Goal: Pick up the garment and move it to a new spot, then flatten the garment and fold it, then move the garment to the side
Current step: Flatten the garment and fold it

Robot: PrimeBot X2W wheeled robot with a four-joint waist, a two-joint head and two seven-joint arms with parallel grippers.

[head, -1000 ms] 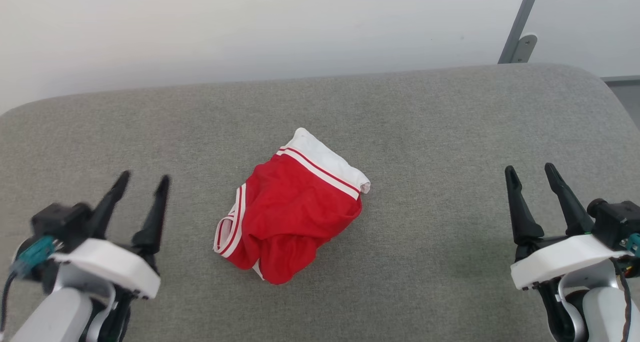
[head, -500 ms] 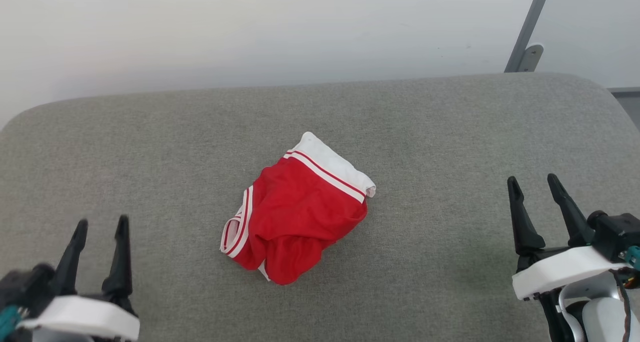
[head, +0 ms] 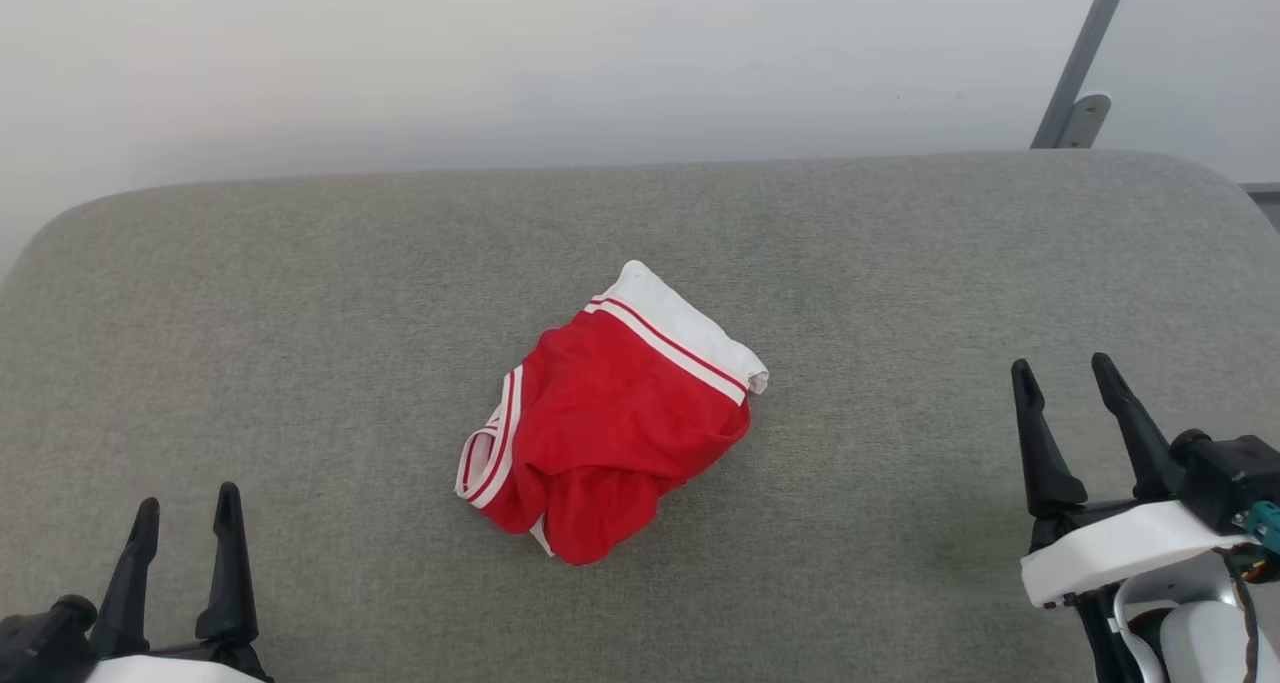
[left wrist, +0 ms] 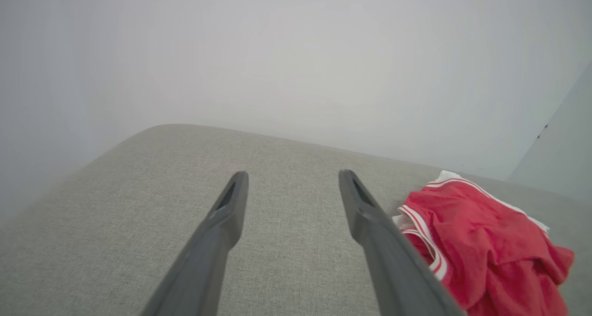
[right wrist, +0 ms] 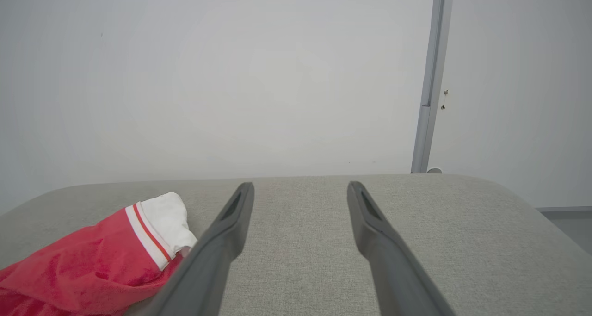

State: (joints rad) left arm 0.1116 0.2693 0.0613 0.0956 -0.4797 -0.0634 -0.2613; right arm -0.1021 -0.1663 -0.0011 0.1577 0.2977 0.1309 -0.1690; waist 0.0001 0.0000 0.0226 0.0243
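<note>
The garment [head: 615,423] lies crumpled in a red heap with white sleeve and striped trim, in the middle of a grey padded surface [head: 300,293]. Its print is hidden in the folds. My left gripper [head: 185,508] stands open at the lower left, well apart from the cloth, nothing between its fingers. My right gripper [head: 1065,383] is open at the lower right, also apart from it. In the left wrist view the garment [left wrist: 481,246] lies right of the open left gripper [left wrist: 292,178]. The right wrist view has the garment [right wrist: 101,260] left of the open right gripper [right wrist: 299,188].
A pale wall [head: 500,53] runs behind the surface's far rounded edge. A grey metal post [head: 1085,63] with a bracket stands at the back right. Bare grey fabric lies on every side of the heap.
My left arm has drawn back toward the bottom left corner, so less of it shows. The camera has shifted a little, moving the whole scene right and down. The garment lies as before.
</note>
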